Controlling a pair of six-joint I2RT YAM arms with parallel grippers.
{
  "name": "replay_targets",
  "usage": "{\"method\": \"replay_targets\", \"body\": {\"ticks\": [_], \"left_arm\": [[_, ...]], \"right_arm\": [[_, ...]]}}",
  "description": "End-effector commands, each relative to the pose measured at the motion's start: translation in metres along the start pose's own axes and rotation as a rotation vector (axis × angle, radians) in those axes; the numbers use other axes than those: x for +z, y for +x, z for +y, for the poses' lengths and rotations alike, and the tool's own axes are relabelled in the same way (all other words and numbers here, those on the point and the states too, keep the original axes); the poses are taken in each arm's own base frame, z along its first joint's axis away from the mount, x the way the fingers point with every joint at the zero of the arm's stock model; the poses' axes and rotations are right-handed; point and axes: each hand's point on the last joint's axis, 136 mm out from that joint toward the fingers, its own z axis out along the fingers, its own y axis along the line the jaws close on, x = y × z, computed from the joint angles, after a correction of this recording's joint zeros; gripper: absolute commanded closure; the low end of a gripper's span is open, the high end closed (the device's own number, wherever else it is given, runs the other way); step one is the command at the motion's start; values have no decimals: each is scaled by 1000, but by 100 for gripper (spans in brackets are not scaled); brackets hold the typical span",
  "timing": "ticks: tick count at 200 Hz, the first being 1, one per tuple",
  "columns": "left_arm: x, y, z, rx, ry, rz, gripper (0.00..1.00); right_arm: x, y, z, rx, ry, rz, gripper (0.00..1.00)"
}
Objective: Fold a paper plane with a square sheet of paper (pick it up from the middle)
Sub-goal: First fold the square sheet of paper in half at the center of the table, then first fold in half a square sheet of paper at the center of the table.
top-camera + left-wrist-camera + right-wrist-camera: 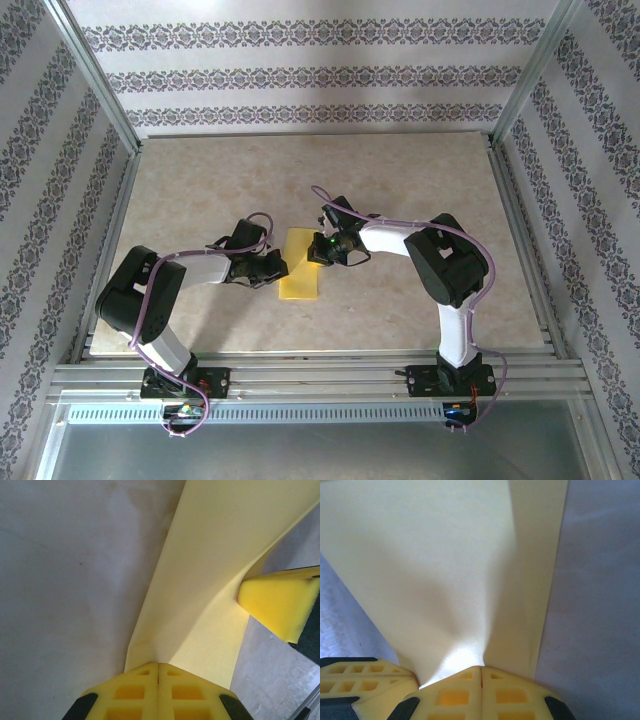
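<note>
The yellow sheet of paper [300, 272] lies on the table as a narrow folded oblong, its long side running away from the arms. My left gripper [283, 268] comes in from the left and is shut on the sheet's left edge; in the left wrist view the paper [200, 580] rises in a ridge out of the closed tips [158, 664]. My right gripper [320, 250] is shut on the right edge, where the paper [445, 565] bulges up from its tips [481, 667]. A right finger [280, 605] shows in the left wrist view. A paper plane is out of view.
The beige table top [420, 180] is walled by patterned panels and aluminium posts. A metal rail [320, 375] runs along the near edge where both arm bases are bolted. Bare table [65, 580] lies left of the sheet and also to its right [600, 605].
</note>
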Motion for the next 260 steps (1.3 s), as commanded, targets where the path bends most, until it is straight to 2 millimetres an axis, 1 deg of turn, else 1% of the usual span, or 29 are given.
{"method": "replay_targets", "body": {"ticks": [1, 14, 35, 55, 79, 95, 107, 126, 149, 178, 222, 260], "left_arm": [[5, 20, 32, -1, -116, 45, 100], [6, 22, 35, -3, -124, 51, 100], [7, 25, 40, -4, -137, 61, 100], [9, 30, 46, -5, -151, 78, 100], [11, 35, 51, -5, -159, 94, 100], [12, 37, 52, -5, -156, 102, 100], [13, 39, 53, -3, -156, 105, 100], [13, 39, 54, -1, -160, 108, 100], [14, 40, 55, 0, -158, 112, 100], [15, 41, 56, 2, -161, 116, 100], [15, 42, 58, 0, -167, 118, 100], [15, 44, 61, -8, -169, 119, 100]], "right_arm": [[16, 25, -66, 104, 218, 69, 100], [14, 21, -59, 94, 193, 58, 100], [9, 11, -36, 66, 119, 30, 100], [-2, -1, -6, 29, 26, -6, 100], [-24, -15, 35, -36, -79, -65, 100], [-35, -19, 53, -76, -114, -93, 100], [-38, -18, 63, -103, -125, -101, 100], [-32, -13, 69, -122, -114, -97, 100], [-14, -8, 69, -118, -81, -69, 100], [6, -9, 73, -116, -43, -58, 100], [26, -17, 70, -106, -20, -53, 100], [34, -29, 69, -105, -9, -68, 100]]}}
